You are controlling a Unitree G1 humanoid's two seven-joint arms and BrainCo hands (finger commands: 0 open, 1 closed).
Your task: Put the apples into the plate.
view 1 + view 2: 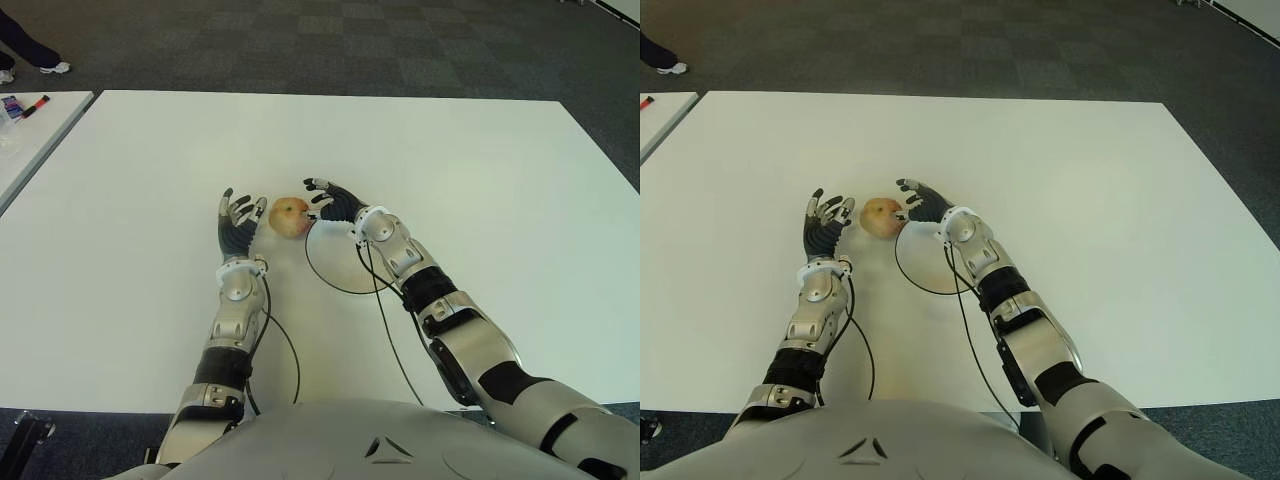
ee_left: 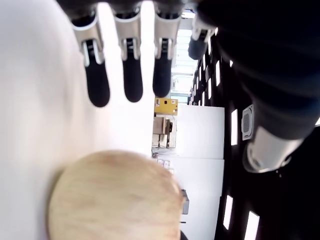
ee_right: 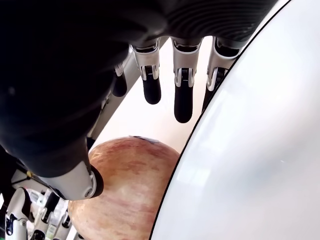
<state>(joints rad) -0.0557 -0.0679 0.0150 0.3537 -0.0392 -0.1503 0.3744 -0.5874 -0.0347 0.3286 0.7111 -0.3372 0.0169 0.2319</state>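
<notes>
One reddish-yellow apple lies on the white table, a little left of the middle. My left hand stands just left of it, palm toward the apple and fingers straight. From the right, my right hand reaches close to the apple with its fingers spread above and its thumb near the fruit, not closed on it. A white plate with a black rim lies by my right hand.
Black cables loop over the table by my right forearm. A second white table with markers stands at the far left. A person's shoes are on the dark carpet beyond it.
</notes>
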